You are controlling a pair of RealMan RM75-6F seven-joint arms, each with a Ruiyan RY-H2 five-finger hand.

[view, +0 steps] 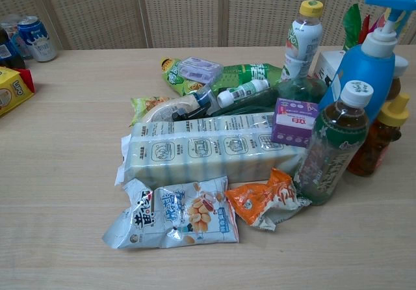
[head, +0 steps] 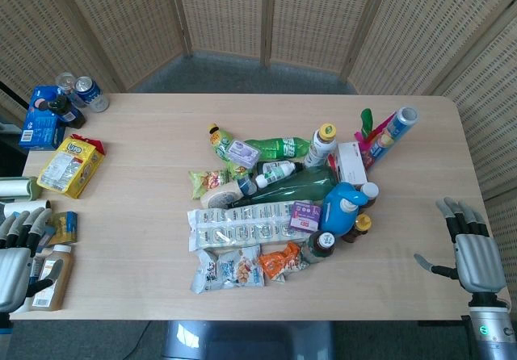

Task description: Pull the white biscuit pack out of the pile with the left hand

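left hand [head: 14, 259]: parked at the near left corner of the counter [head: 145, 207], fingers spread, palm holding nothing. Only the head view catches it.

right hand [head: 472, 251]: same deal off the near right edge, fingers fanned apart and thumb sticking out toward the pile, not touching anything.

white biscuit pack [head: 242, 228]: long white pack lying flat at the front of the pile, well off to the right of the left hand and roughly level with it. In the chest view it [view: 208, 155] runs crosswise, a row of printed squares on its top face.

stuff on it: small purple box [view: 294, 121] leans on the pack's end furthest from the left hand, and a dark green bottle [head: 295, 188] lies just behind the pack.

stuff in front: a white-and-blue snack bag [view: 174, 217] and an orange snack bag [view: 266, 202] sit up against the pack's near edge, can't tell if they overlap it.

far end: brown tea bottle [view: 335, 144] with a white cap stands right at that same end, blue pump bottle [view: 383, 49] just behind it.

near the left hand: a brown bottle [head: 55, 278] lying right beside it, and a yellow snack bag [head: 71, 166] further back.
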